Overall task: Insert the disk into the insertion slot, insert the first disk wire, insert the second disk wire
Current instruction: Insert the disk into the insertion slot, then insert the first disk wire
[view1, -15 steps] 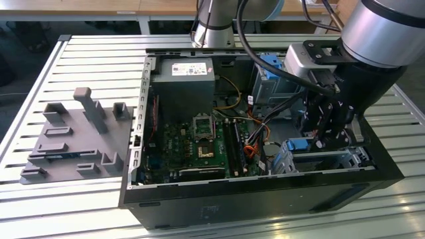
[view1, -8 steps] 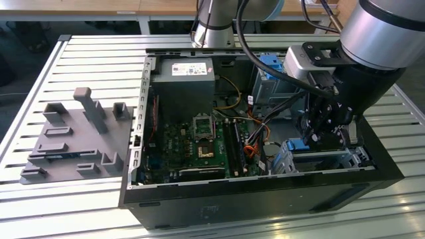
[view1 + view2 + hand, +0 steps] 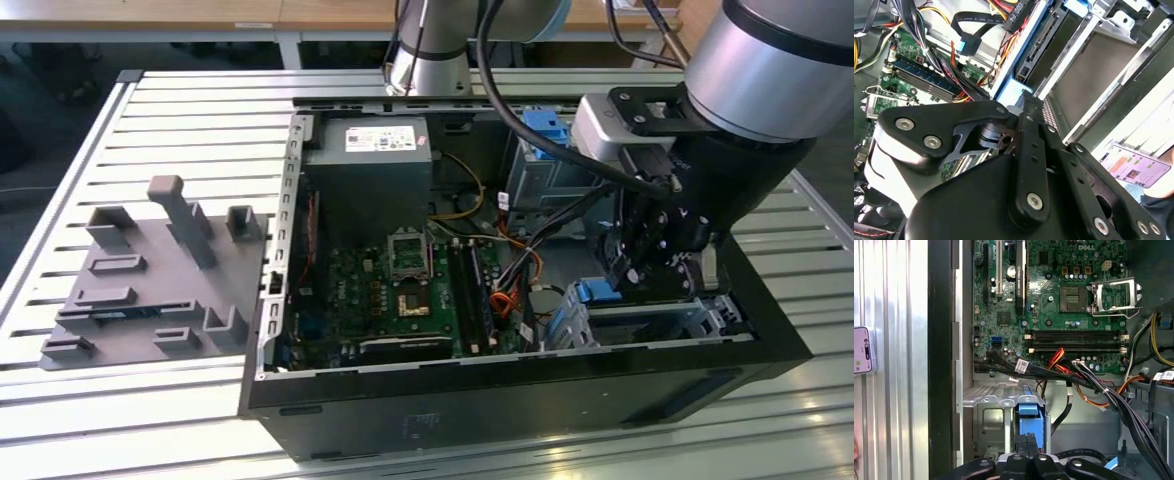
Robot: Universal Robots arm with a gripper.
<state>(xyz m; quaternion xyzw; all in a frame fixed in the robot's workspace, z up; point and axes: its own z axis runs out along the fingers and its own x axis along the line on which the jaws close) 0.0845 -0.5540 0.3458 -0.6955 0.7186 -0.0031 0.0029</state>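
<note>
The disk (image 3: 1030, 422) stands on edge at the mouth of the insertion slot (image 3: 988, 415), with its bright blue carrier end towards me. The same disk (image 3: 1036, 50) runs as a dark strip along the slot's perforated metal wall (image 3: 1089, 75) in the second wrist view. My gripper (image 3: 1027, 447) is shut beside the blue carrier end, its fingers close together. In the exterior view the gripper (image 3: 647, 288) hangs inside the open computer case, right over the slot (image 3: 661, 322), with the blue carrier (image 3: 594, 293) beside it. A loose black flat cable with a blue plug (image 3: 966, 42) lies over the case floor beside the board.
The motherboard (image 3: 414, 280) and bundles of black, orange and yellow wires (image 3: 1079, 377) lie beside the slot. A taller grey bay with a blue latch (image 3: 547, 150) and the power supply (image 3: 367, 170) stand at the case's back. A grey fixture (image 3: 147, 280) sits outside. A phone (image 3: 1131, 167) lies near.
</note>
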